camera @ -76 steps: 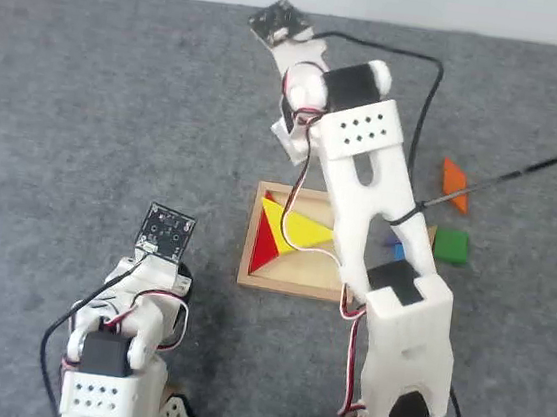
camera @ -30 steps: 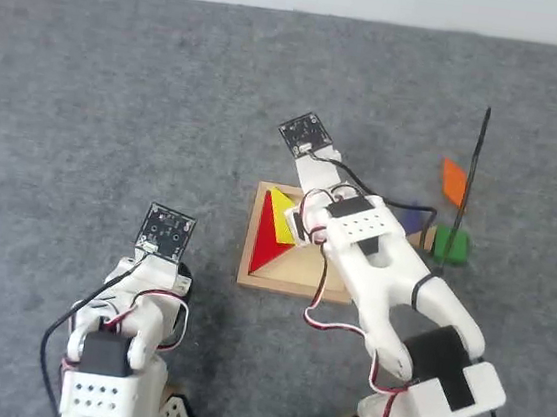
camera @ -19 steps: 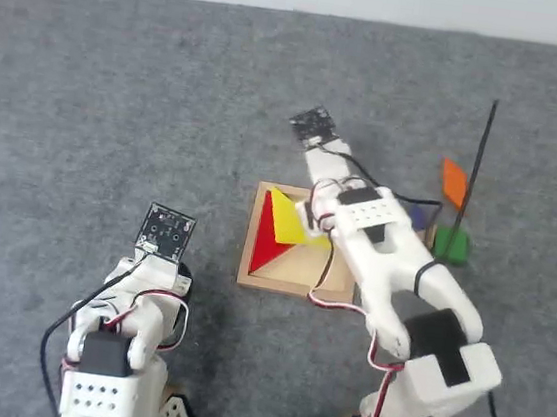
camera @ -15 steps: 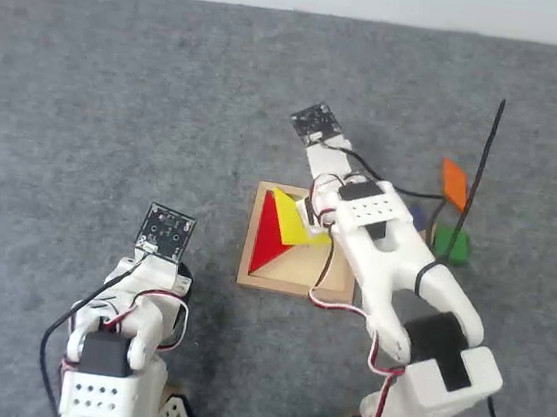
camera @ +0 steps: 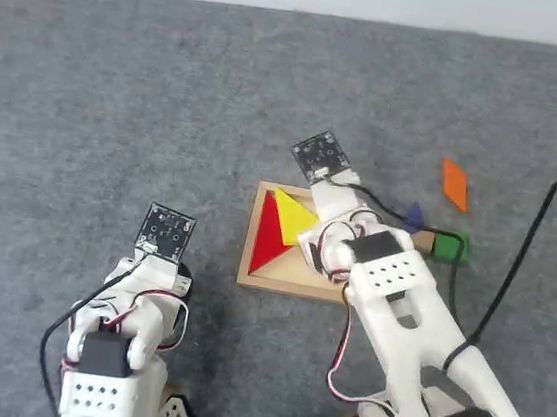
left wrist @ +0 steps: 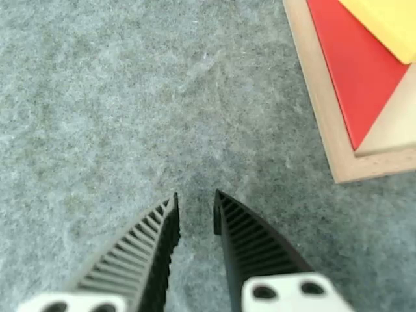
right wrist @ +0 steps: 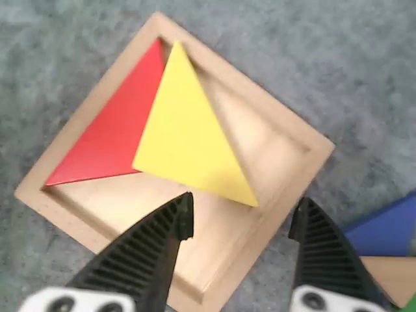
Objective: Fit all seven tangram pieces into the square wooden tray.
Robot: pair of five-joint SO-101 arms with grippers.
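Note:
The square wooden tray (right wrist: 305, 151) (camera: 248, 265) lies on grey carpet. In it are a red triangle (right wrist: 107, 146) (camera: 268, 240) along one wall and a yellow triangle (right wrist: 188, 140) (camera: 296, 214) against one of the red one's short edges; whether it overlaps I cannot tell. My right gripper (right wrist: 244, 205) hangs open over the tray's bare part, holding nothing. My left gripper (left wrist: 196, 197) hovers over the carpet beside the tray's corner (left wrist: 344, 170), its fingers a narrow gap apart and empty. An orange piece (camera: 454, 183), a green piece (camera: 451, 248) and a blue piece (right wrist: 390, 224) (camera: 413, 216) lie outside the tray.
The right arm (camera: 399, 303) covers the tray's right half in the high view. A black cable (camera: 514, 266) arcs over the loose pieces. A tan piece (right wrist: 383, 273) lies beside the blue one. Open carpet stretches left of the tray and toward the back.
The right arm has drawn back from beyond the tray's far side to just over the tray. The yellow triangle has shifted toward the tray's far left corner. The left arm has kept still.

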